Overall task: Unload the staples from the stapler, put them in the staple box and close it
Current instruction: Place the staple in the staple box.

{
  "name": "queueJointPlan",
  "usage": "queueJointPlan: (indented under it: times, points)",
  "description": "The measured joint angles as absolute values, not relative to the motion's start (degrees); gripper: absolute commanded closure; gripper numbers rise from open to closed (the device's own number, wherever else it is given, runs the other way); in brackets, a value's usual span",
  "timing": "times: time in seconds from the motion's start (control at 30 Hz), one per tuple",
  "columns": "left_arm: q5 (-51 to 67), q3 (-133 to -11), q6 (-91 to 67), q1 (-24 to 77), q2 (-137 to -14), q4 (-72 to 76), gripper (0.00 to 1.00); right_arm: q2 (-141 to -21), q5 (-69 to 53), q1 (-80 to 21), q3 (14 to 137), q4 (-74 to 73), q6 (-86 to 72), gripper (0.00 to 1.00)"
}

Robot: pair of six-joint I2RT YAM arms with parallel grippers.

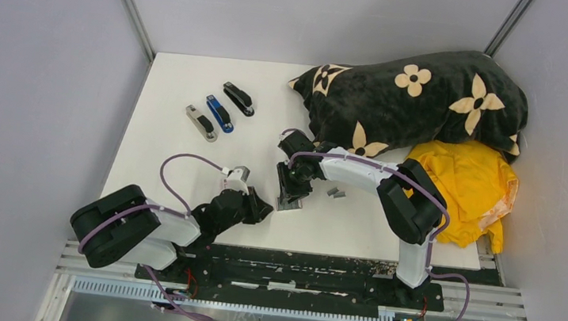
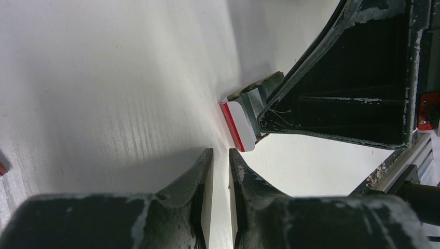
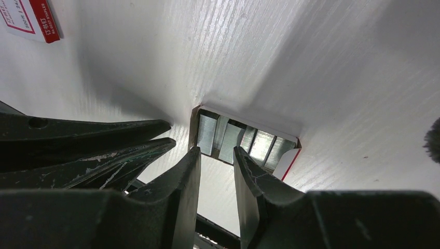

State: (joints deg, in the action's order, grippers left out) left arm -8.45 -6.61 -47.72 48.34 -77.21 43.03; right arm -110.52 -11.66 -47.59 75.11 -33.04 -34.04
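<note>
A white table (image 1: 169, 164) carried everything. At its far right lay a bundled black blanket (image 1: 430, 104) with cream flowers, and a crumpled yellow cloth (image 1: 465, 184) touched its near side.

Both arms reached to the middle of the table. The right gripper (image 3: 215, 151) pointed down at a small open box (image 3: 249, 122). Its fingers stood apart with bare table showing between them, and their tips met the near rim of the box. They pinched no part of it. The left gripper (image 2: 220, 153) hovered just beside it, low over the table. Its fingers were drawn close with only a thin slit between them and nothing in that slit.

Three staplers lay in a slanted row at the far left, well apart from the grippers: a black stapler (image 1: 238, 98), a blue stapler (image 1: 220, 113) and a grey stapler (image 1: 201, 122). All three were closed.

The box was white with a red edge, and it held staple strips (image 3: 259, 145) packed side by side across its width. A second white-and-red box piece (image 3: 31, 18) with printed lettering lay nearby on the table.

Two loose staples (image 1: 335, 191), short grey strips, rested on the bare table just right of the right gripper and outside any container
</note>
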Motion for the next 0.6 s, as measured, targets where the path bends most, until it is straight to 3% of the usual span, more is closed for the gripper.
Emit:
queueJointPlan:
  times: [0.6]
  points:
    - [-8.23, -6.92, -47.72, 48.34, -78.13, 43.86, 0.76, -110.52, -11.81, -47.18, 74.5, -32.6, -34.7, 0.64]
